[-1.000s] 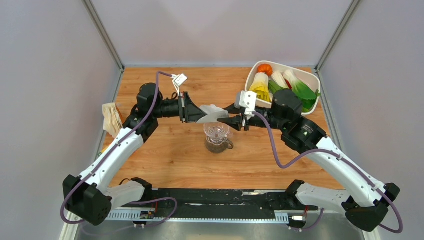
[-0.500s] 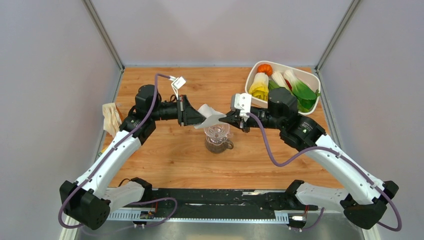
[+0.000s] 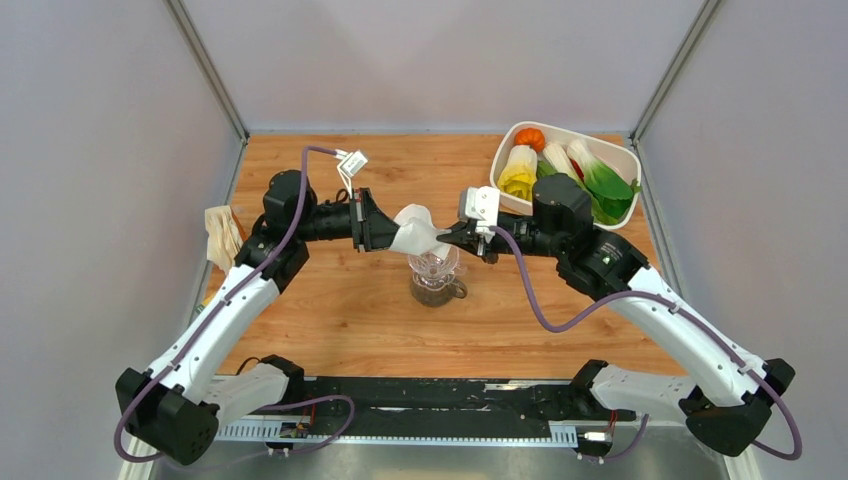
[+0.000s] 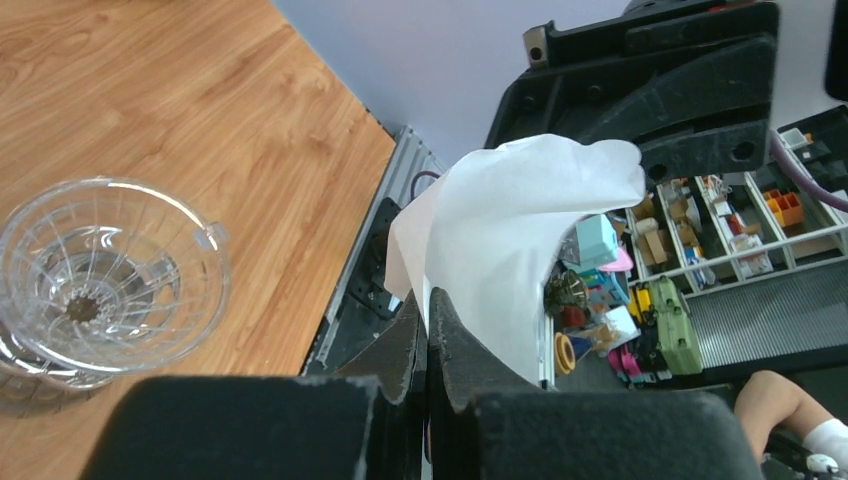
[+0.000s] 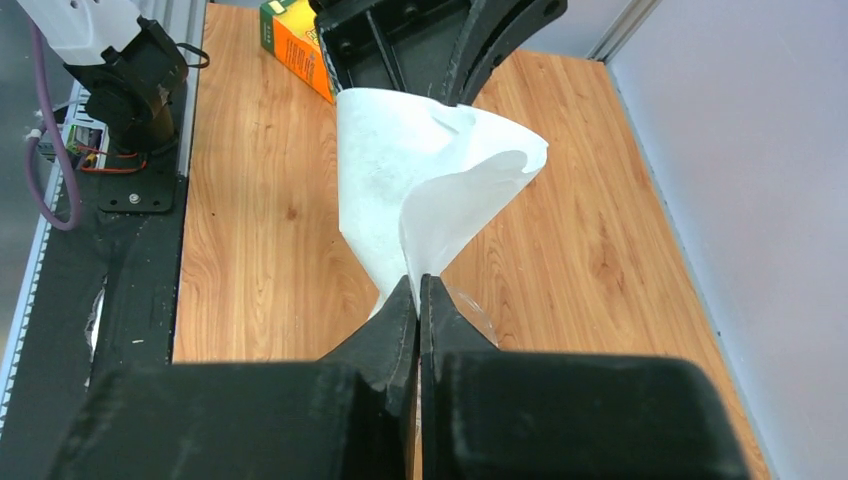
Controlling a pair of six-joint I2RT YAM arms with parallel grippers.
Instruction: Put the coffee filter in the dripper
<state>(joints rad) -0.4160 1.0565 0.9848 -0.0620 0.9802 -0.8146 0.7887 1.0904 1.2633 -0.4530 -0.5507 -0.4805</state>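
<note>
The left gripper (image 3: 391,238) and right gripper (image 3: 449,238) each pinched the thin white paper coffee filter (image 3: 414,228) (bowed open), held aloft close by the clear ribbed funnel-shaped dripper (image 3: 433,263), midway between the wooden table's (image 3: 340,310) left and right edges.

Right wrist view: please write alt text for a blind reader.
The right gripper pinches the near edge of the white coffee filter, opened into a cone. The left gripper holds its far side above the wooden table.

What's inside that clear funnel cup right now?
Nothing yet: the dripper shows only bare ribbed walls. The coffee filter is held in the air, outside it. The jug beneath is partly covered by it.
</note>
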